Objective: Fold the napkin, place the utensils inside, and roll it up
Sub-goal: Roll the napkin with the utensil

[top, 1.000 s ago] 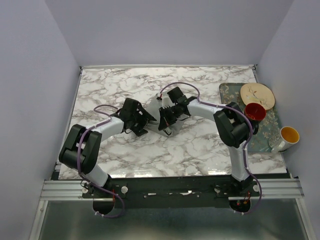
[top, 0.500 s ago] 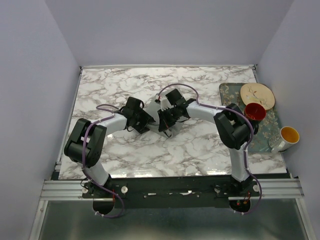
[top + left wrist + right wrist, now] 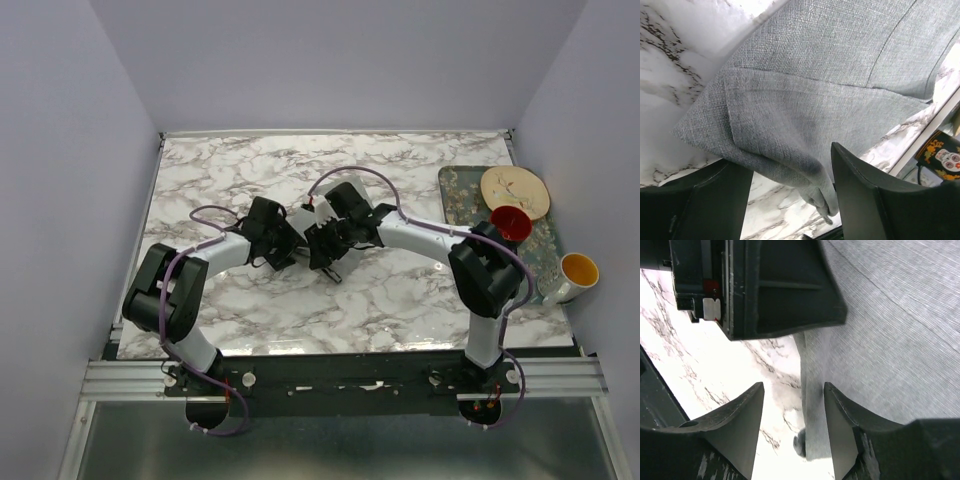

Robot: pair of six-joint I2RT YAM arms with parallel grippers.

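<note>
No legible words, numbers or brand names anywhere.
- Left wrist view: orange-and-black pictorial sticker on dark part at right edge. Skull-like faces, no letters readable.
- Right wrist view: small white-and-red tag on black housing. Markings too small to read.
- Top view: nothing readable.

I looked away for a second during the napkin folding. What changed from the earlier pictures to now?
The right arm's elbow swung back toward the near edge; the right tool, jaws apart, shifted slightly left at the napkin. The left tool barely moved. The tray, plate, red cup and white cup stayed put.
</note>
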